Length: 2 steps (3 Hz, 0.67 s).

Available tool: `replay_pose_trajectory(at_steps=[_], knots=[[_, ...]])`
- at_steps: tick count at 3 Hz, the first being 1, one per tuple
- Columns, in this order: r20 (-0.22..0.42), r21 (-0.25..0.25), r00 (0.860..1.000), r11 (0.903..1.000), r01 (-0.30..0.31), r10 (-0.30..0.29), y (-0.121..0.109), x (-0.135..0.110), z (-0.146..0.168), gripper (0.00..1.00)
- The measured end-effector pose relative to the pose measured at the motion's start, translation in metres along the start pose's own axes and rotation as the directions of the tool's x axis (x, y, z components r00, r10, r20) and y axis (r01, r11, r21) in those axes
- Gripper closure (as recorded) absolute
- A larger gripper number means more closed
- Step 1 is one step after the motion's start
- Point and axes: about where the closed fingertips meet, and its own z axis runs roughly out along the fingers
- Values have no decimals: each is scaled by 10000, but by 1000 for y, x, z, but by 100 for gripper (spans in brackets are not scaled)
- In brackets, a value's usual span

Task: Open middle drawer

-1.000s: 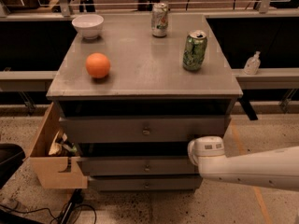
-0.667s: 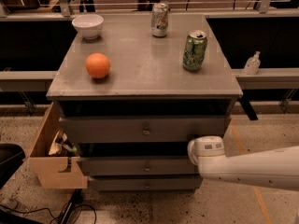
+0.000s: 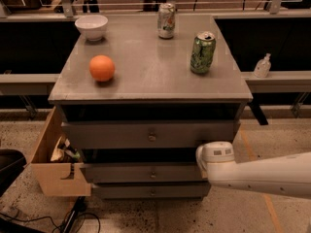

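The grey cabinet has three drawers. The middle drawer is the second flat grey front, with a small round metal knob. The taller top drawer is above it and the thin bottom drawer below. My white arm reaches in from the right. My gripper is at the arm's rounded white end, by the right end of the middle drawer front, to the right of the knob.
On the cabinet top stand an orange, a white bowl, a green can and a second can. An open wooden box sits against the cabinet's left side. A small bottle stands on the right ledge.
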Motion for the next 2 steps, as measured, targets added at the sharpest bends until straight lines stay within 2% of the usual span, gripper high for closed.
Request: replay_pose_trajectory(at_steps=[1, 2], knots=[[1, -1, 10000, 10000, 0, 0, 0, 0, 0, 0], [5, -11, 10000, 10000, 2, -2, 1, 0, 0, 18]])
